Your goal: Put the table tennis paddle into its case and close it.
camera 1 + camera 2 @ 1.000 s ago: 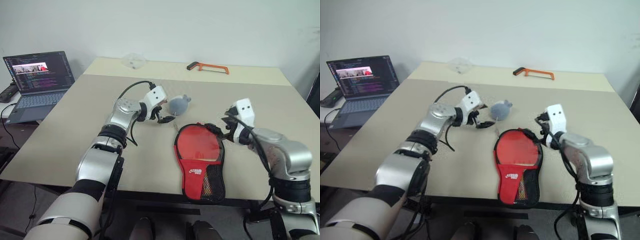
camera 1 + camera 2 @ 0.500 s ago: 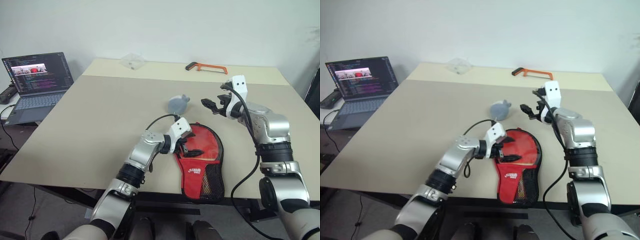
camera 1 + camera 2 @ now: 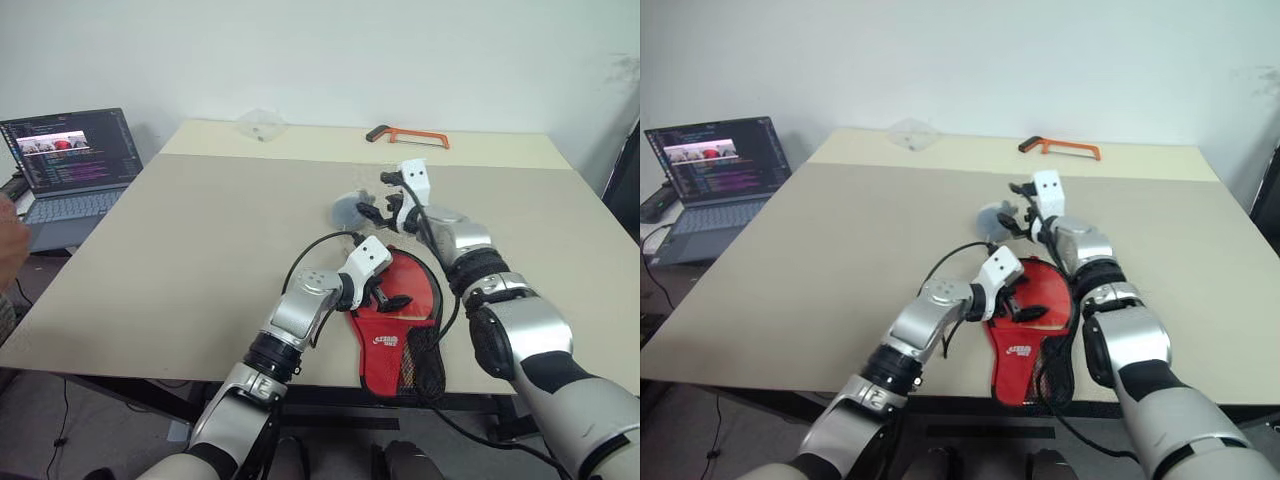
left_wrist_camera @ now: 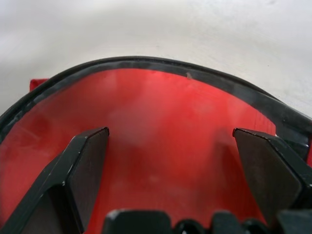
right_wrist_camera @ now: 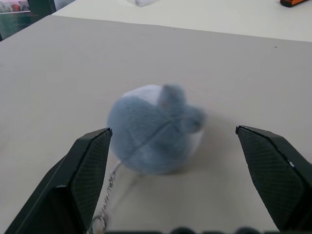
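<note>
Your left gripper point(image 3: 388, 297): fingers point(image 4: 83, 165) spread wide, holding nothing, low over round red window of case point(image 3: 400, 325). Your right gripper point(image 3: 380, 199): fingers point(image 5: 87, 165) wide apart, empty, framing grey fluffy ball point(image 5: 156, 129) on chain. Table tennis paddle's red face point(image 4: 161, 141) visible inside case, near tabletop point(image 3: 180, 240) front edge. Hacksaw point(image 3: 408, 135) far back. Laptop point(image 3: 70, 160) off left side.

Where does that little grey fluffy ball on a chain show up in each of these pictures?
Left eye view: small grey fluffy ball, mid-table, beyond the red-windowed paddle case.
Right eye view: same ball, just left of the right gripper.
Left wrist view: not in it.
Right wrist view: centre, between the open black fingers.
Shared landmark: the orange-handled hacksaw at the far edge.
</note>
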Action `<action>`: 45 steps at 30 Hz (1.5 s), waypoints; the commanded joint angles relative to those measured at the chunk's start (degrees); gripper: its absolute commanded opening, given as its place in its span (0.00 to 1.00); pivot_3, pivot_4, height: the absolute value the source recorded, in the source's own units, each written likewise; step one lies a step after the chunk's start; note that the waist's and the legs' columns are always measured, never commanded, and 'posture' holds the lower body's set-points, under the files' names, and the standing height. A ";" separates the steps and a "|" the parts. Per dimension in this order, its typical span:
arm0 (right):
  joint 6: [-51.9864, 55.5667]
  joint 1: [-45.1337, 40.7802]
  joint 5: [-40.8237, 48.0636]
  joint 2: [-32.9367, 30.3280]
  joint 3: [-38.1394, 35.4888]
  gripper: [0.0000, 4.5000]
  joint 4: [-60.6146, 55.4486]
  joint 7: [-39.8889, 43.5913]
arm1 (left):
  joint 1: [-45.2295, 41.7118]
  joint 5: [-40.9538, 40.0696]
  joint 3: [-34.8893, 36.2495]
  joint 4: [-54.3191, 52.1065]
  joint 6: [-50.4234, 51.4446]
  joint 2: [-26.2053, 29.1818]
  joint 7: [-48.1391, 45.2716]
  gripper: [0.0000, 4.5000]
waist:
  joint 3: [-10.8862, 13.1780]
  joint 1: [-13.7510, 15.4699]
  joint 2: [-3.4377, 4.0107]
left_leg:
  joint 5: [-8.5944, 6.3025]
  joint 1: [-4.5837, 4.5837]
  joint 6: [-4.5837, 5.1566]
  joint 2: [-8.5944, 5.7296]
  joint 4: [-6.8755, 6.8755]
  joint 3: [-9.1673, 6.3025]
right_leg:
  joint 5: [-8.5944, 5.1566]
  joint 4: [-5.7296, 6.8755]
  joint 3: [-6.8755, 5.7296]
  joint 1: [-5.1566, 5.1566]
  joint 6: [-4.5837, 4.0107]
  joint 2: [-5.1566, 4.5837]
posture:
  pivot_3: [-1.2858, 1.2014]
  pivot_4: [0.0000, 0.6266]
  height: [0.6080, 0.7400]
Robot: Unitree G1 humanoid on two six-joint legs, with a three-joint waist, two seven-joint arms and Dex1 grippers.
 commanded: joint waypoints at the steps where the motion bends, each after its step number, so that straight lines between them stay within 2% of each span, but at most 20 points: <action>1: -3.72 -2.94 -1.29 1.67 -1.35 1.00 2.98 -2.50 | 1.50 -0.29 -1.17 -2.74 2.37 0.78 0.74 0.99 | 0.01 0.00 0.01 | 0.00 0.00 0.00 0.00 -0.02 0.00 | 0.00 0.00 0.01 0.00 0.00 0.00 | 0.52 0.24 1.00; 9: -6.03 -2.98 -4.00 4.99 -1.63 1.00 5.62 -4.77 | 5.05 -1.00 -2.10 -9.44 6.82 2.83 1.54 0.99 | 0.02 -0.04 0.03 | 0.00 0.08 -0.01 0.00 -0.07 -0.01 | 0.00 0.01 0.02 0.02 -0.01 0.00 | 0.52 0.24 1.00; 14: -7.45 -3.19 -5.30 5.91 -2.63 1.00 6.38 -10.18 | 6.34 -1.60 -2.62 -12.11 8.72 3.55 2.51 0.99 | 0.02 -0.08 0.03 | -0.01 0.25 -0.01 0.00 -0.10 0.00 | -0.01 0.00 0.04 0.17 -0.02 0.00 | 0.52 0.24 1.00; 18: -7.13 -3.55 -6.21 6.68 -2.59 1.00 6.84 -11.17 | 6.89 -1.89 -3.17 -13.32 9.59 3.90 3.16 0.99 | 0.02 -0.19 0.04 | -0.01 0.38 -0.01 0.00 -0.12 0.01 | -0.01 -0.01 0.07 0.26 -0.03 0.00 | 0.52 0.24 1.00; 26: -1.49 -2.88 -12.02 8.34 2.41 1.00 7.41 -4.31 | 7.66 -2.37 -3.88 -14.63 10.43 3.97 4.52 0.99 | 0.03 -0.27 0.05 | -0.01 0.40 -0.01 0.00 -0.15 0.01 | -0.02 -0.03 0.08 0.26 -0.05 0.00 | 0.52 0.24 1.00; 33: 2.08 -1.23 -15.24 8.83 4.56 1.00 7.66 -2.39 | 7.75 -2.84 -4.75 -15.12 10.89 3.53 5.24 0.99 | 0.03 -0.26 0.05 | -0.01 0.41 -0.02 0.00 -0.15 0.00 | -0.02 -0.04 0.06 0.27 -0.05 0.00 | 0.52 0.24 1.00; 36: 2.53 -0.86 -15.98 9.11 4.79 0.87 7.57 -1.97 | 7.75 -3.05 -4.84 -15.23 10.97 3.48 5.46 1.00 | 0.03 -0.27 0.05 | -0.01 0.41 -0.02 0.00 -0.15 0.00 | -0.02 -0.04 0.07 0.28 -0.05 0.00 | 0.52 0.24 1.00; 45: 2.68 -0.17 -16.74 9.77 5.25 0.22 7.50 -1.85 | 7.95 -3.13 -5.44 -15.47 11.07 3.36 5.89 1.00 | 0.02 -0.27 0.05 | -0.01 0.43 -0.02 0.00 -0.16 0.00 | -0.03 -0.05 0.06 0.29 -0.06 0.00 | 0.52 0.24 1.00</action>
